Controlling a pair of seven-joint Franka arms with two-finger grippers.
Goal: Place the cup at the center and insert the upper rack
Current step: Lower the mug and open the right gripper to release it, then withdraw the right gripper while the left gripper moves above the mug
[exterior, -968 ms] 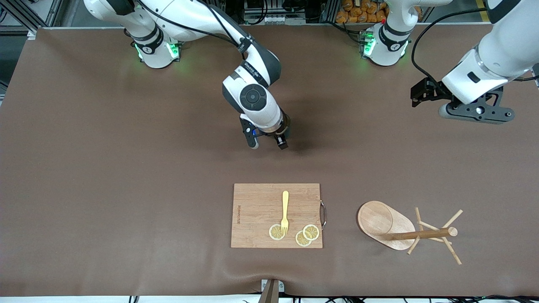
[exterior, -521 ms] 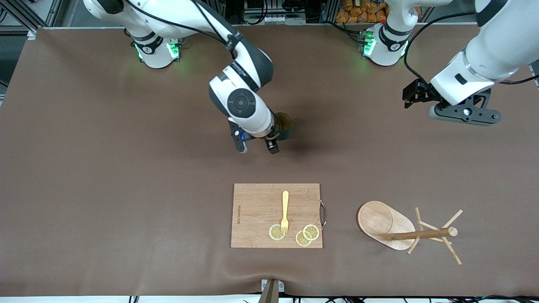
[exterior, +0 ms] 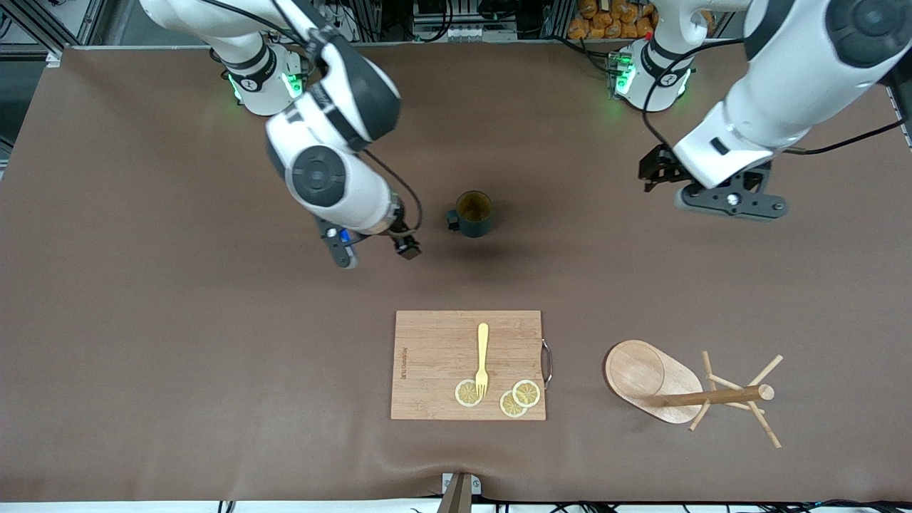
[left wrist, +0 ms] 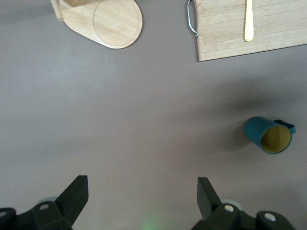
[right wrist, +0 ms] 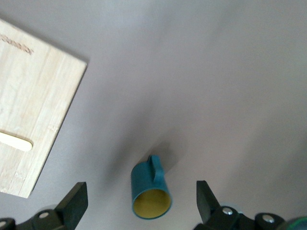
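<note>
Cup [exterior: 473, 213] stands upright on the brown table mat [exterior: 178, 320], near mid-table, farther from the front camera than the cutting board. Dark teal wall, yellowish inside; handle points toward the right arm's end of the table. Nothing touches it.

Right gripper [exterior: 376, 251] is up over bare mat beside the cup, toward the right arm's end. Jaws spread wide, nothing between them. The right wrist view shows the cup [right wrist: 151, 194] below, clear of both fingers.

Left gripper [exterior: 731, 201] hangs over bare mat toward the left arm's end, well apart from the cup. Jaws wide apart and empty in the left wrist view [left wrist: 140, 203].

Upper rack [exterior: 687, 390], a wooden mug tree, stands upright near the front edge toward the left arm's end: oval base flat, post vertical, pegs splayed.

Bamboo cutting board [exterior: 434, 356] lies flat beside it, metal handle toward the rack. On it: a yellow fork [exterior: 482, 358] and three lemon slices [exterior: 519, 397]; the fork's tines rest on one slice.
</note>
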